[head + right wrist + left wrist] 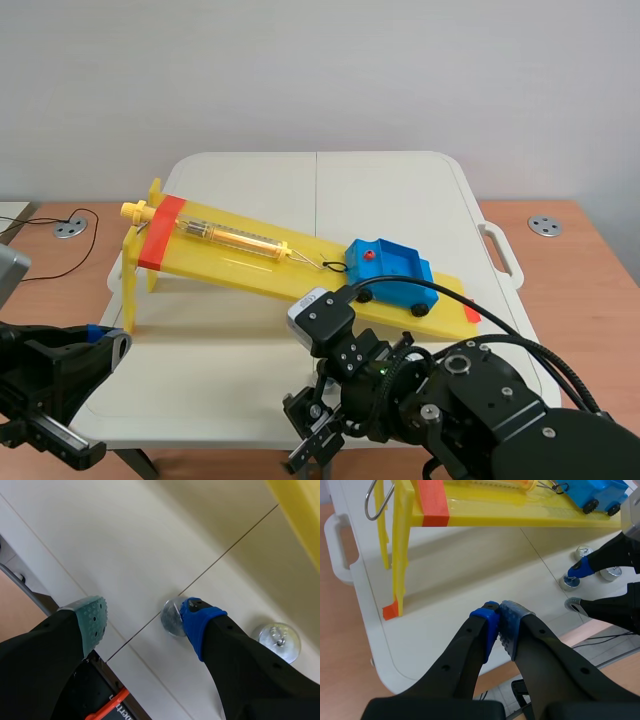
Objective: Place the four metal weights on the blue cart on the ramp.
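We are holding our right tool point(145, 622) wide over the table, its blue pad point(197, 620) touching the rim of one metal weight point(170, 616) while its grey-green pad point(92, 620) is standing well apart on the far side; the disc is lying flat on a seam of the white table point(100, 540), and a second weight point(276, 639) is lying just beside the blue-padded finger. We are judging the step in hand to be the first pickup, so we are aiming to shift sideways until the disc is sitting midway between both pads; then we are lowering until the pads are bracketing its edge, closing evenly and lifting straight up, so that the neighbour is not getting nudged. Our left tool point(500, 625) is closed on nothing, hanging over the table's near edge by the raised leg of the yellow ramp point(520, 512). The blue cart point(390, 272) is resting at the ramp's low end, hooked to a clear spring tube point(235, 238) with no weights showing on it; we are planning to set each weight down gently, as the cart is looking ready to roll. The small white label point(310, 298) on our right wrist is too small for us to read, and we are finding other printed writing at the bottom of our right wrist view.
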